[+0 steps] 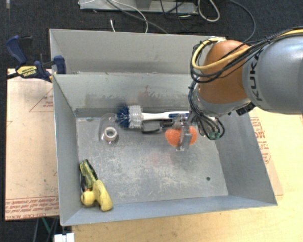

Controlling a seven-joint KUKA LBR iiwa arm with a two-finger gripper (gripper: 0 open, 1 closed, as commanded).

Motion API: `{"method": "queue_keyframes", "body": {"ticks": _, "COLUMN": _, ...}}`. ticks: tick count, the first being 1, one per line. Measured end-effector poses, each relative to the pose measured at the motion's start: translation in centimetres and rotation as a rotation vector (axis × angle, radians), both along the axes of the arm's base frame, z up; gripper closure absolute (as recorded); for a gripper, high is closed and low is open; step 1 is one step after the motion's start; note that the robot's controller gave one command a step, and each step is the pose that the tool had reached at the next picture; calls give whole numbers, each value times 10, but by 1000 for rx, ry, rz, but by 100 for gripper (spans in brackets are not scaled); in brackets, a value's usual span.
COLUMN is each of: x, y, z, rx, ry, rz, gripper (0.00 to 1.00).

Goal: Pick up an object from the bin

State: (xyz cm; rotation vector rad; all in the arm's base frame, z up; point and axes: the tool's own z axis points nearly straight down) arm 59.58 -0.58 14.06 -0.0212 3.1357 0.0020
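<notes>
Lying on the floor of the bin (151, 178), a little right of its middle, a small round orange object (171, 135) sits directly under the gripper (182, 142). The gripper is down on the object and partly covers it. From this angle I cannot tell how far the gripper is open, or whether it has hold of the object at all.

Above the gripper are the wrist's orange cover (223, 79) and looped cables (204, 67), and the grey arm (283, 74) reaches in from the right.

Just left of the orange object is a small dark piece (151, 127). Beyond that, a brush (129, 116) with blue and white bristles lies along the far side, its white handle pointing right towards the gripper. Further left stands a small clear cup (109, 133). Well apart, in the near left corner, lie yellow and dark green squash-like pieces.
</notes>
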Motion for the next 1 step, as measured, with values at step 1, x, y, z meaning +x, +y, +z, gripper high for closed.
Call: {"method": "queue_keyframes", "body": {"ticks": 1, "x": 1, "y": 0, "z": 3, "rx": 0, "ry": -2, "rz": 1, "gripper": 100}}
